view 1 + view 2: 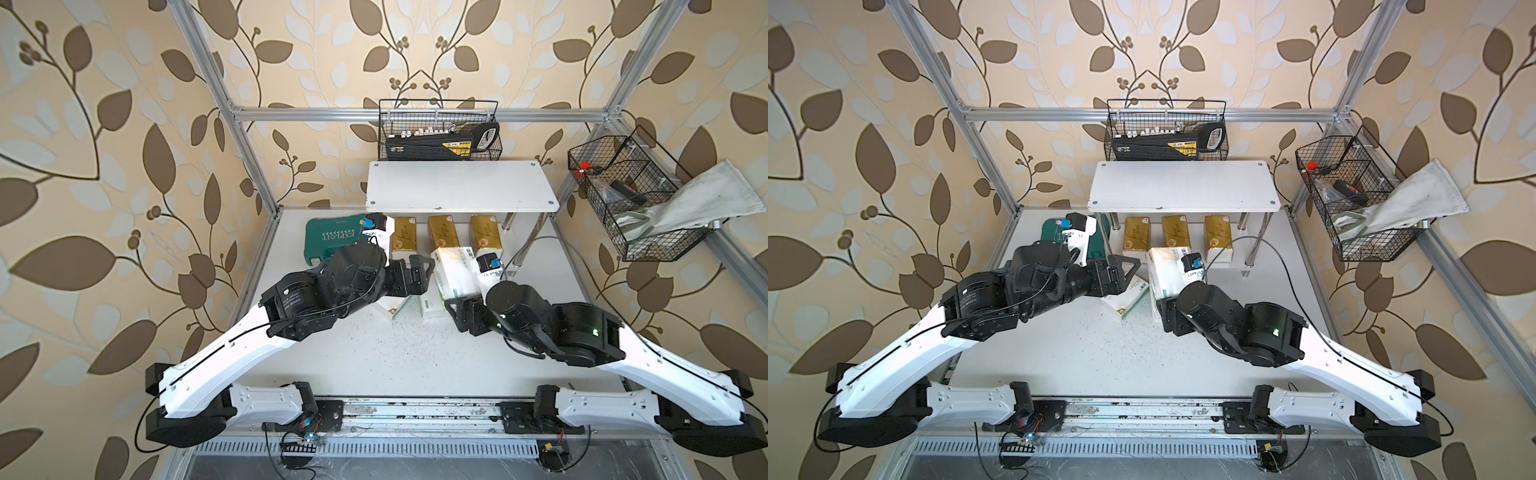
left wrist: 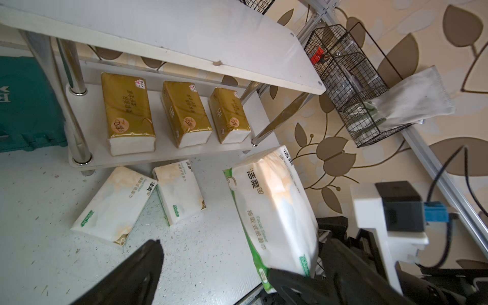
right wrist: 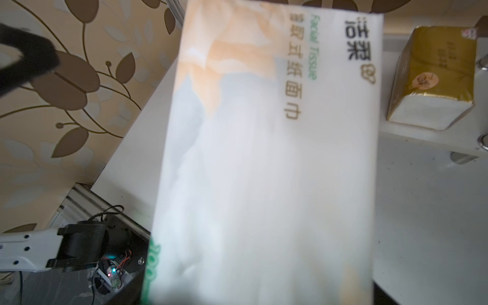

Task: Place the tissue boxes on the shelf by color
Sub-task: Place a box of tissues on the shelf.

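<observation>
Brand name 洁柔, green "Facial Tissue" and the line 抽取式纸面巾 run down the raised white tissue pack; its green edge carries "100". The left white pack and right white pack, lying on the surface, bear the same print. The green tool case, far left, reads "EXPLOIT". Lettering on the gold packs is too small to read.
</observation>
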